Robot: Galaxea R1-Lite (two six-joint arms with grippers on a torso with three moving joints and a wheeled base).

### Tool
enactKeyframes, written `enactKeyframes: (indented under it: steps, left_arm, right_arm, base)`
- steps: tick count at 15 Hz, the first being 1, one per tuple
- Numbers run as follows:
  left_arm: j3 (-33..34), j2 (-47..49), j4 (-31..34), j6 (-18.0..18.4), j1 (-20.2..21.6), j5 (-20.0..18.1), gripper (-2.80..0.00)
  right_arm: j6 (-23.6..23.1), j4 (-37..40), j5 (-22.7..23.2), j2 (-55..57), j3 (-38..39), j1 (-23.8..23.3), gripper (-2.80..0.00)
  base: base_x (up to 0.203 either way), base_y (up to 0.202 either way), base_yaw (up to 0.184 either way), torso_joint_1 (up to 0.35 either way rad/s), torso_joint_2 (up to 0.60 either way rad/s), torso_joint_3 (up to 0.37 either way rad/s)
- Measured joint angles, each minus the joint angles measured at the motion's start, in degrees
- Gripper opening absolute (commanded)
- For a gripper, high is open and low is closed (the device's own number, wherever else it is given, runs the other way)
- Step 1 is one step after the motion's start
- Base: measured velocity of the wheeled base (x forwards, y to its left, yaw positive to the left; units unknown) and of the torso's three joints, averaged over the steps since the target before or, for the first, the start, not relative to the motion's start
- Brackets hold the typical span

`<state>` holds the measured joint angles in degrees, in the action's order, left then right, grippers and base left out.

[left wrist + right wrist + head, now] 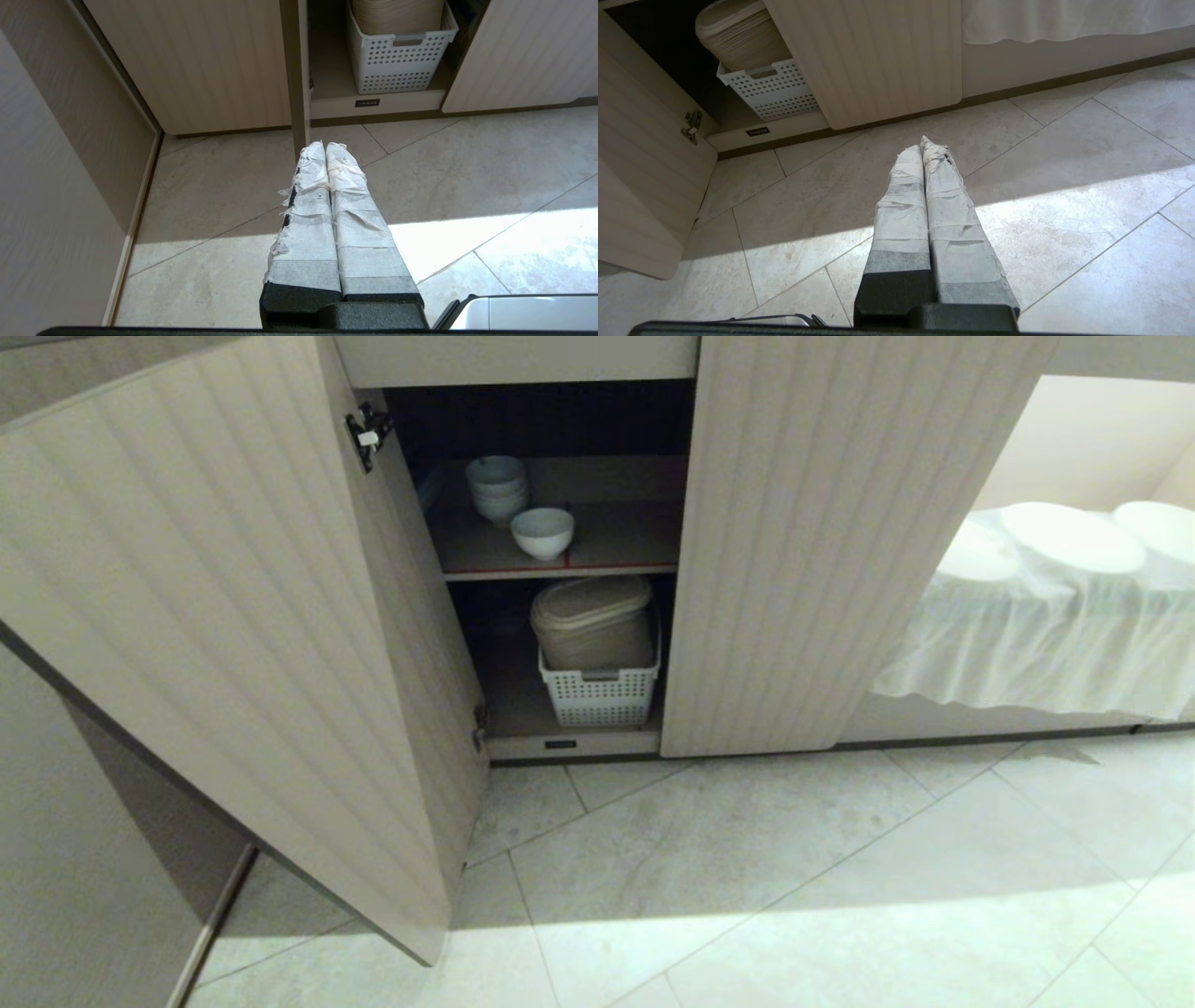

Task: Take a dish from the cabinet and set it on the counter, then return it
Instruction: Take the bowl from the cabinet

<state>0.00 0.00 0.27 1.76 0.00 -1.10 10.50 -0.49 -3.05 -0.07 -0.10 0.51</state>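
Note:
The low beige cabinet (822, 541) stands open, its fluted left door (215, 644) swung far out. On its upper, red-edged shelf (616, 546) sits the dish (542, 532), a single small white bowl, right in front of a stack of like bowls (497, 488). Neither arm shows in the head view. My left gripper (325, 145) is shut and empty, held low over the floor tiles before the cabinet. My right gripper (923, 143) is shut and empty too, also over the tiles. The counter is out of view.
A white perforated basket (602, 695) holding a beige lidded bin (593, 621) fills the lower shelf. The edge of the open left door (298, 79) stands just beyond my left fingertips. A white cloth-covered surface (1055, 616) lies at the right. Pale floor tiles (747, 877) stretch in front.

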Motion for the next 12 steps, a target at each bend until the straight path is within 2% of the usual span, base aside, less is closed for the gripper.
enactKeyframes:
  steps: [4, 10, 12]
  left_arm:
    - [0.0, 0.0, -0.02, -0.01, 0.0, -0.02, -2.8]
    - [0.0, 0.0, 0.0, -0.01, -0.02, -0.03, -2.8]
    - [0.0, 0.0, -0.11, 0.0, 0.1, -0.06, -2.8]
  right_arm:
    - [0.0, -0.02, -0.01, 0.0, 0.0, 0.0, -2.8]
    - [0.0, -0.13, 0.02, 0.0, 0.0, 0.0, -2.8]
    - [0.0, 0.13, 0.0, 0.0, 0.0, 0.09, -2.8]
  base:
    - [0.023, 0.0, 0.001, 0.001, 0.0, 0.001]
    - [0.192, 0.0, 0.001, 0.003, 0.0, 0.001]
    - [0.06, 0.0, 0.003, 0.007, 0.0, 0.001]
